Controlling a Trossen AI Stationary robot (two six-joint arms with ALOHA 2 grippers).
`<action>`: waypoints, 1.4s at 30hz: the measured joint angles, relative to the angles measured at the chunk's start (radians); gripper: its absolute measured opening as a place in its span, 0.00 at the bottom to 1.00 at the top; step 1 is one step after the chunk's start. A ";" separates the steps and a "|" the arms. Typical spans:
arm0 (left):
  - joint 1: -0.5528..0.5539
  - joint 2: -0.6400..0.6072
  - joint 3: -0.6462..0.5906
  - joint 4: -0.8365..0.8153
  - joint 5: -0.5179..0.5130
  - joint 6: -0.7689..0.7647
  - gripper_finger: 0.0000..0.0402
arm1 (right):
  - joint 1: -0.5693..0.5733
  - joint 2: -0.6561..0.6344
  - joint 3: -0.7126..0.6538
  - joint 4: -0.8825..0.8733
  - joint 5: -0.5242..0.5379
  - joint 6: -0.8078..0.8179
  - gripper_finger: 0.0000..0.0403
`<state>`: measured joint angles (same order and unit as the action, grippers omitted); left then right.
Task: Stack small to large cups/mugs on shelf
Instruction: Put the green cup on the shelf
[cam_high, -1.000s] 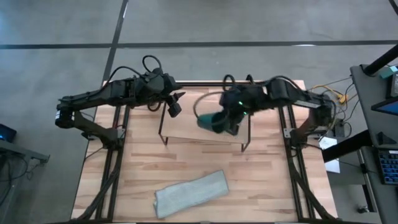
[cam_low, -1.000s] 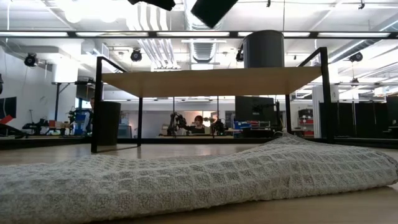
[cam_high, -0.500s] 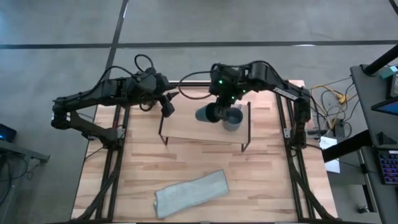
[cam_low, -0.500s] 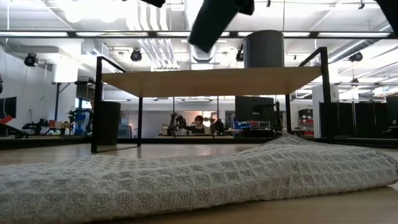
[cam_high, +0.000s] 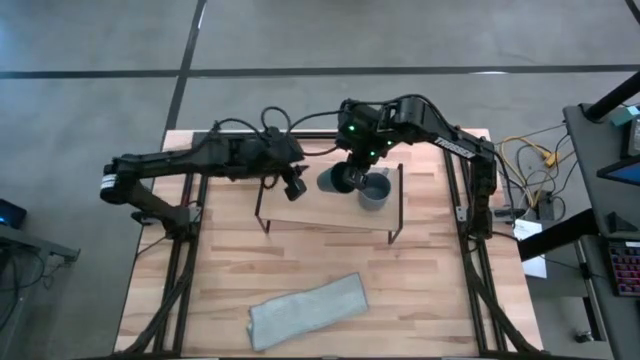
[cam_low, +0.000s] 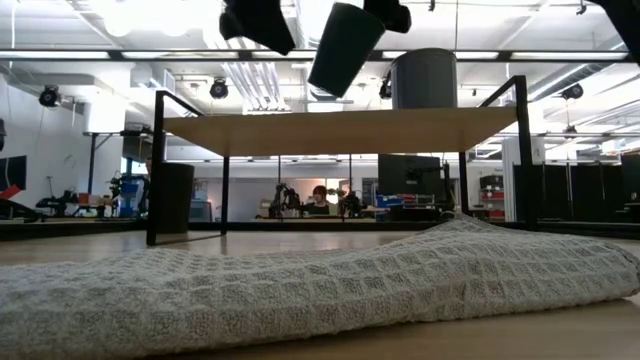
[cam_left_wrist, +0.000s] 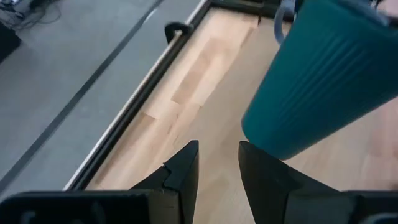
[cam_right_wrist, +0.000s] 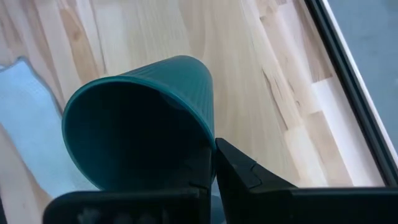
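Observation:
My right gripper (cam_high: 352, 172) is shut on the dark teal-green cup (cam_high: 334, 181), held tilted above the shelf (cam_high: 325, 212), a light-wood board on black wire legs. The grey-blue mug (cam_high: 375, 190) stands upright on the shelf's right part, beside the cup. My left gripper (cam_high: 296, 186) hovers over the shelf's left part, close to the cup's base (cam_left_wrist: 280, 134), slightly open and touching nothing. The black cup (cam_low: 172, 198) stands on the table beyond the shelf's left leg. My right gripper holds the teal-green cup by its rim (cam_right_wrist: 210, 142), with one finger inside the cup and one finger (cam_right_wrist: 245, 173) outside. The cup is lifted clear of the shelf and tilted, its rim up by the gripper and its base (cam_low: 326, 78) slanting down.
A folded whitish waffle-weave cloth (cam_high: 308, 310) lies on the table near its front edge. The shelf's black wire legs (cam_high: 262, 205) stand at the board's ends. Bare tabletop (cam_high: 230, 265) lies between shelf and cloth.
My right gripper has come down over the shelf with the teal-green cup, which has turned and now hangs tilted beside the grey-blue mug. My left gripper has gone toward the table's right edge and down, closing in on the cup's base.

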<state>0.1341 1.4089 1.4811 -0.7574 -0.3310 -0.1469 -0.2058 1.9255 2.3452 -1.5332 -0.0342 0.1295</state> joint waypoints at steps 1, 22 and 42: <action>0.000 0.013 0.000 -0.001 0.001 0.002 0.25 | 0.000 0.005 0.000 -0.001 -0.001 0.000 0.02; -0.005 0.129 -0.015 0.066 0.042 -0.006 0.25 | -0.005 0.055 -0.002 0.008 0.000 -0.009 0.02; -0.005 0.148 -0.015 0.069 0.041 -0.007 0.25 | -0.005 0.055 -0.047 0.055 -0.032 0.008 0.02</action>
<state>0.1295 1.5566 1.4658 -0.6888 -0.2897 -0.1536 -0.2104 1.9804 2.2986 -1.4779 -0.0662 0.1379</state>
